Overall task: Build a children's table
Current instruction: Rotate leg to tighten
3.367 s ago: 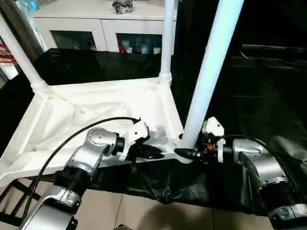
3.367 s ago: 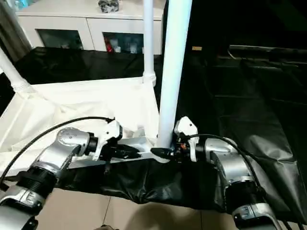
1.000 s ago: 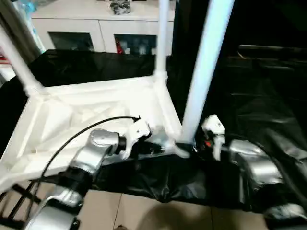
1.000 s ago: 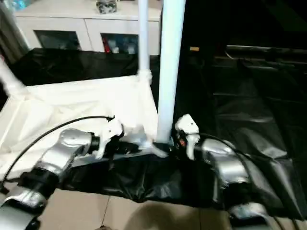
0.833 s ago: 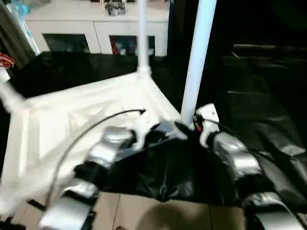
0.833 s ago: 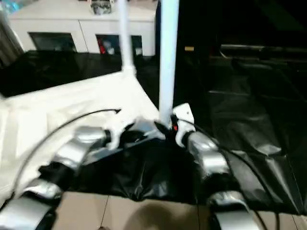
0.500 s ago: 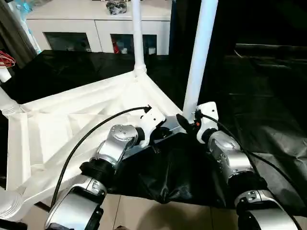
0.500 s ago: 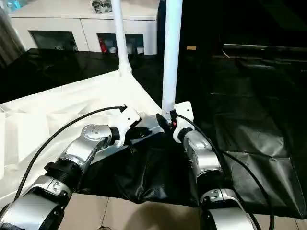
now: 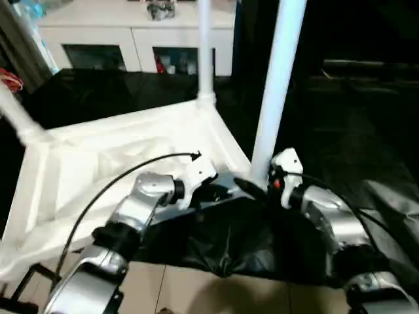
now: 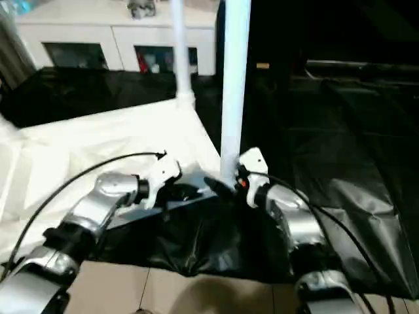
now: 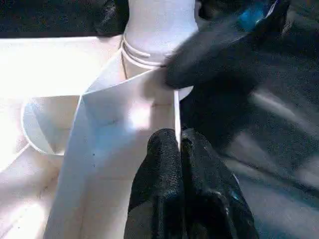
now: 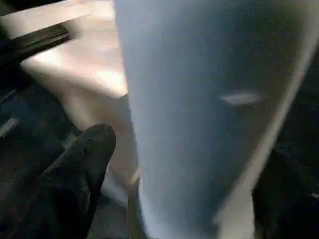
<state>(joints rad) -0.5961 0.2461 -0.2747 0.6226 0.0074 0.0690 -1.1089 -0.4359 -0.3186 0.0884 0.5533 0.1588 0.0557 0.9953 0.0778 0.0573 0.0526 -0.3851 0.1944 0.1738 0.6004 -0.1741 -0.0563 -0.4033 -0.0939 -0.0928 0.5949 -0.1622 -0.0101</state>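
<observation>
From the head camera, the upturned white plastic rectangular tabletop with its ribbed underside (image 9: pixel 124 163) is lying on the large black-draped table (image 9: pixel 366 157), and three long white tubular legs are standing in its round corner sockets: a near one (image 9: pixel 275 91), a far one (image 9: pixel 204 52) and a slanting one at the left (image 9: pixel 19 118). The left gripper (image 9: pixel 219 194) is resting at the tabletop's near edge, and the right gripper (image 9: pixel 252 188) is sitting at the base of the near leg. My judgement: this leg is being seated, so the tabletop should be kept pinned while the leg is checked for standing upright and fully home. A white cabinet (image 9: pixel 131 33) is standing behind, well apart; black cloth is bunching under the near edge and could snag.

In the left wrist view, the left gripper's black fingers (image 11: pixel 167 184) are pressed together on a thin white rib of the tabletop, just beside the corner socket (image 11: pixel 154 55).

In the right wrist view, one black finger (image 12: pixel 79 169) is standing beside the leg without touching it; the jaws are looking apart, not clamped
</observation>
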